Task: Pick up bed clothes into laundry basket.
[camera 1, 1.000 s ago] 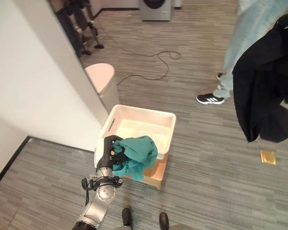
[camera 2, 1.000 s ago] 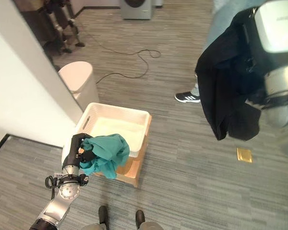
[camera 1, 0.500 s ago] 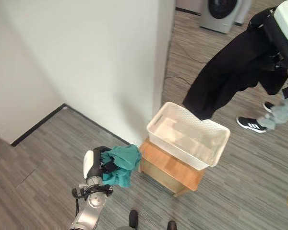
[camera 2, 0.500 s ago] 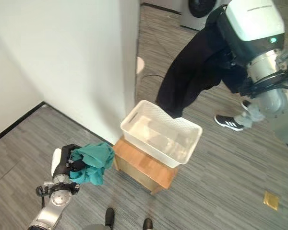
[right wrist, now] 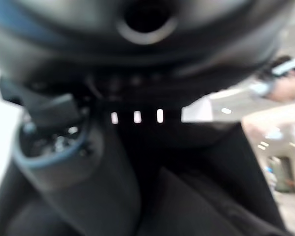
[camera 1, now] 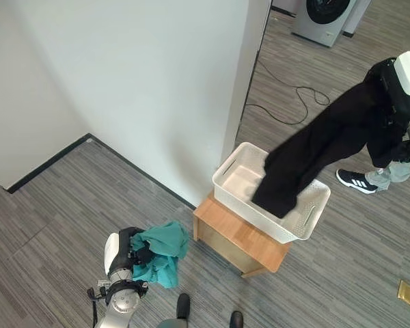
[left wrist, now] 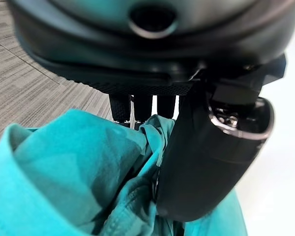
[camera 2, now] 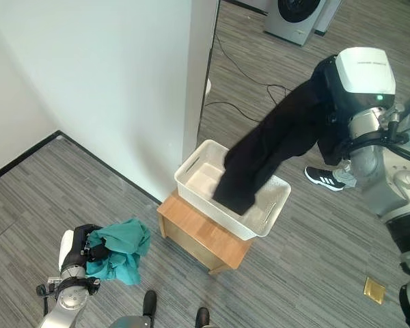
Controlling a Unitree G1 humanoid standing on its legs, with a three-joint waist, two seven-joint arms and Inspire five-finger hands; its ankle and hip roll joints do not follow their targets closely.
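The right hand [camera 2: 326, 102] is up high and out to the right, fingers curled into a black garment [camera 2: 273, 147], and that dark cloth hangs in a long slant from the grip down toward the white laundry basket [camera 1: 307, 220]. Its lower end hangs over the basket, clear of the bottom while the upper part stays lifted in the air. In the right wrist view the hand's dark bulk [right wrist: 78, 162] sits right against black fabric [right wrist: 206, 201], thumb pressed into the folds.

Down low at the left, the left hand [camera 1: 130, 249] has a teal garment [camera 1: 160, 249] bunched in a closed grasp. The left wrist view shows it plainly: thumb [left wrist: 206, 157] clamped over the teal cloth [left wrist: 73, 172], fingers [left wrist: 143, 105] hooked round the far side of the bundle. That bundle hangs above the grey striped floor [camera 1: 61, 205], well apart from the basket.

The basket rests on a low wooden stand [camera 1: 236, 239], just beside the corner of a white wall [camera 1: 143, 82]. A person's black shoe [camera 1: 355, 179] shows on the floor past the basket, a washing machine [camera 1: 324, 17] stands at the far end, and a small gold square [camera 1: 408, 292] lies on the floor at the right.
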